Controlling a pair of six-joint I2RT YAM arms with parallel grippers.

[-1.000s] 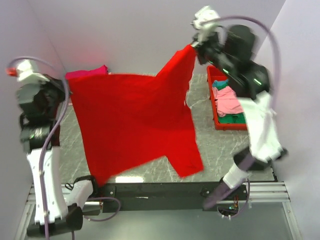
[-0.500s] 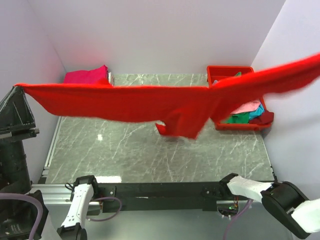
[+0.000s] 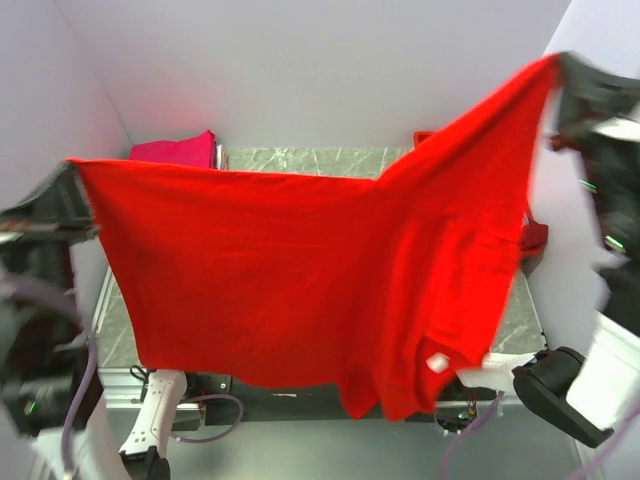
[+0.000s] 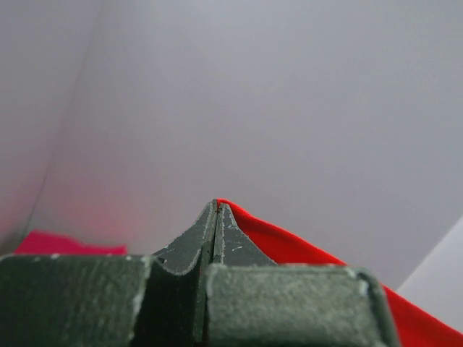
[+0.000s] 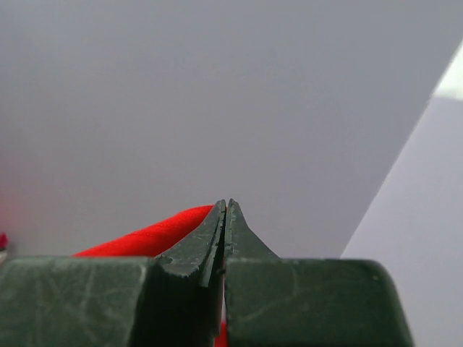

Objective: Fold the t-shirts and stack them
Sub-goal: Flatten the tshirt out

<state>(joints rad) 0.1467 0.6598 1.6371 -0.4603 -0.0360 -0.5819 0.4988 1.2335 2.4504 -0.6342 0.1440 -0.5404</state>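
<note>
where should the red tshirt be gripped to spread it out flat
By its two upper corners, one from each outer side, as now: the left gripper and right gripper each pinch a corner shut, and the red t-shirt hangs as an open sheet between them.

We look along the left gripper [image 4: 218,217], whose two dark, scuffed fingers [image 4: 184,249] press flat together with no gap between their tips. A fold of the red t-shirt [image 4: 304,249] is pinched at those tips and runs down to the lower right, out of the picture. At the lower left we see a strip of magenta cloth [image 4: 51,243]. A pale, plain wall [image 4: 253,94] fills everything behind.
</note>
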